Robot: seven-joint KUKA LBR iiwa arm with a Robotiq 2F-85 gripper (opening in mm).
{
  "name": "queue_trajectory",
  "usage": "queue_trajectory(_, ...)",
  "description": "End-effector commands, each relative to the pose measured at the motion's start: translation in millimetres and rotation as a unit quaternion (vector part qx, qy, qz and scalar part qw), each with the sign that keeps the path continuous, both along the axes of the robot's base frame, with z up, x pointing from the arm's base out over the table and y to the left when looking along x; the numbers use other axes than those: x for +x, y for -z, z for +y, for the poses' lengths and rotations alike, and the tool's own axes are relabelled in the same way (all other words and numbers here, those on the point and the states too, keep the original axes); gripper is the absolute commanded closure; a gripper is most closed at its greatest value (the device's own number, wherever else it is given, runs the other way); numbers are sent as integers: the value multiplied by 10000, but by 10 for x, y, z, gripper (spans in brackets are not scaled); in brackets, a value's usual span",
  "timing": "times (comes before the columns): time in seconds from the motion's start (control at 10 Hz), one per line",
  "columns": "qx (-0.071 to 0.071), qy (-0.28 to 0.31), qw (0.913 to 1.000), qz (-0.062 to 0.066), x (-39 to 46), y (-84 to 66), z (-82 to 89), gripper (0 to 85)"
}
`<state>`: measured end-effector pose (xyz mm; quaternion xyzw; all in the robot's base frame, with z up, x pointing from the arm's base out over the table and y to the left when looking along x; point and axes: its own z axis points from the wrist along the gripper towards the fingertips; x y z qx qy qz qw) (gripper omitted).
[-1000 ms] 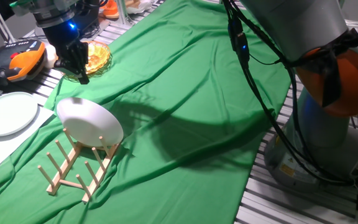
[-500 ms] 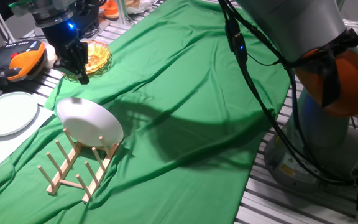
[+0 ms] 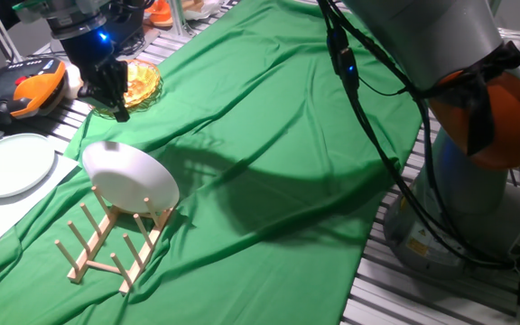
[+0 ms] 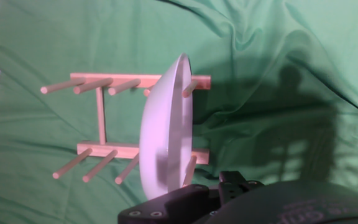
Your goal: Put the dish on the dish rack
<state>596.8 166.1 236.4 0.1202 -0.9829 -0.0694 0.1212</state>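
Fixed view: the dish (image 3: 131, 179) stands on edge in the rack (image 3: 116, 242), slotted between pegs at the rack's far end, tilted slightly and free of any grip. The jaws (image 3: 116, 101) hang above and beyond it, well apart, holding nothing; whether they are open I cannot tell. Hand view shows the dish (image 4: 165, 132) edge-on straight below, its rim line running across the rails; the placing looks done

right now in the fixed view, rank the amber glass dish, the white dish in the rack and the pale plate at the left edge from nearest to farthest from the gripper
1. Amber glass dish, right beside the gripper.
2. White dish, below it, standing in the dish rack.
3. Pale plate, at the left edge, appears slightly farther than the white dish.
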Motion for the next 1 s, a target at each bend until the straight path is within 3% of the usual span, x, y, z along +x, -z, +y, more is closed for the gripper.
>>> queue_trajectory(0.0,1,-1,10000,-9,1,-1,0,850)
queue_trajectory(0.3,-75,76,9999,38,0,-7,-2,850)
queue_trajectory(0.4,-63,92,9999,24,0,-6,-1,680)
queue_trajectory(0.6,-52,78,10000,23,1,-6,0,680)
queue_trajectory(0.7,29,4,10000,15,4,-6,5,850)
queue_trajectory(0.9,1,-62,10000,0,6,-12,8,850)
